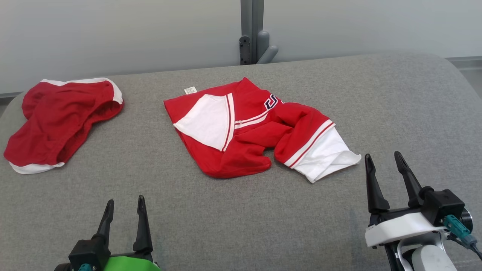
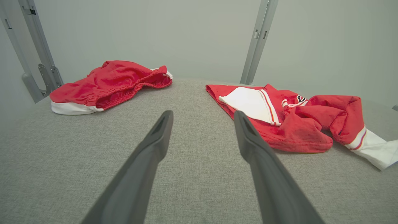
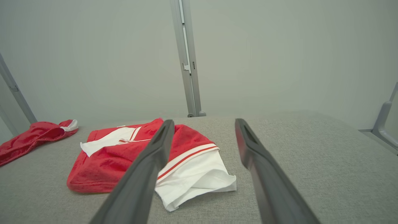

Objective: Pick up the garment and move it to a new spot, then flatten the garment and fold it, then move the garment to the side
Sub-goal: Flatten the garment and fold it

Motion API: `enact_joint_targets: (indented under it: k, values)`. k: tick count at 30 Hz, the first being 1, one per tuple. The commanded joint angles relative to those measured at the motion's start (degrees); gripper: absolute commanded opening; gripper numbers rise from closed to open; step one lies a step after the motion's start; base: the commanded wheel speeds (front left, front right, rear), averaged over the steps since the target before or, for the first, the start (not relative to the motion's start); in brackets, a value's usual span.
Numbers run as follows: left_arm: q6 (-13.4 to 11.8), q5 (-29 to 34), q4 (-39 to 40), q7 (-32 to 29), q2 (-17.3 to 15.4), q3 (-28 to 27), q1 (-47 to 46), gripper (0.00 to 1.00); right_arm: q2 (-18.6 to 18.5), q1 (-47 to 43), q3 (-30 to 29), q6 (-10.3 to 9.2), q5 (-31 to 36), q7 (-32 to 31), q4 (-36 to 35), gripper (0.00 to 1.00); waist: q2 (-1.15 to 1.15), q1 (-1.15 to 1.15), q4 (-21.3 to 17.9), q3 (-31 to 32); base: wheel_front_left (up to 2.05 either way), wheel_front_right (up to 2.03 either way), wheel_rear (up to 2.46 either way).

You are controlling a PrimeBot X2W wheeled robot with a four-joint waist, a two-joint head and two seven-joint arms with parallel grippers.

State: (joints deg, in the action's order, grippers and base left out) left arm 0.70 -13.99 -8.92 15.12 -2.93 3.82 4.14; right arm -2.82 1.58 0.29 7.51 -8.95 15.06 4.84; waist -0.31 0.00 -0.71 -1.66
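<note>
- The right claw (image 1: 383,155) hangs low over the near right of the grey table (image 1: 241,226), its two dark fingers spread wide and holding nothing.
- Just ahead of it and a little to its left lies the white sleeve (image 1: 324,156) of the red-and-white jersey (image 1: 256,131) — the closest bit of cloth to either arm. In the right wrist view the cuff sits between the two fingers, nearer the left one.
- The jersey lies crumpled at mid-table. Its long axis runs from the far-left corner, where a small label shows, down to that near-right sleeve, so the garment points its end at the right claw.
- The left claw (image 1: 125,199), likewise spread and empty, waits at the near left edge. The jersey's rumpled red hem is ahead and to its right, well farther off than the sleeve is from the other arm.
- A pair of red shorts (image 1: 56,120) lies apart at the far left.
- Judged from this, the pick-up has not begun — the right arm looks best placed to lead it.
</note>
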Motion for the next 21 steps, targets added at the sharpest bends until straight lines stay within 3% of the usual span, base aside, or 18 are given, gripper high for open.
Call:
enact_joint_targets:
  k: [1, 8, 21]
  values:
    - [-0.2, -0.1, 0.1, 0.0, 0.0, 0.1, -0.8, 1.0, -0.1, 0.5, -0.3, -0.04, 0.5, 0.2, 0.4, 1.0, 0.31, 0.0, 0.2, -0.3, 0.0, 0.0, 0.0]
    - [-0.3, -0.6, 0.5, 0.0, 0.0, 1.3, -2.0, 1.0, -0.2, 2.9, -2.2, -0.04, 2.3, 0.2, 4.2, 1.0, 0.31, 0.0, 2.0, -2.2, 0.0, 0.0, 0.0]
    - [-0.7, -1.1, 1.4, 0.0, 0.0, 3.3, -4.9, 1.0, -0.1, 14.9, -11.2, -0.04, 9.2, 0.2, 20.5, 1.0, 0.31, 0.0, 7.6, -7.9, 0.0, 0.0, 0.0]
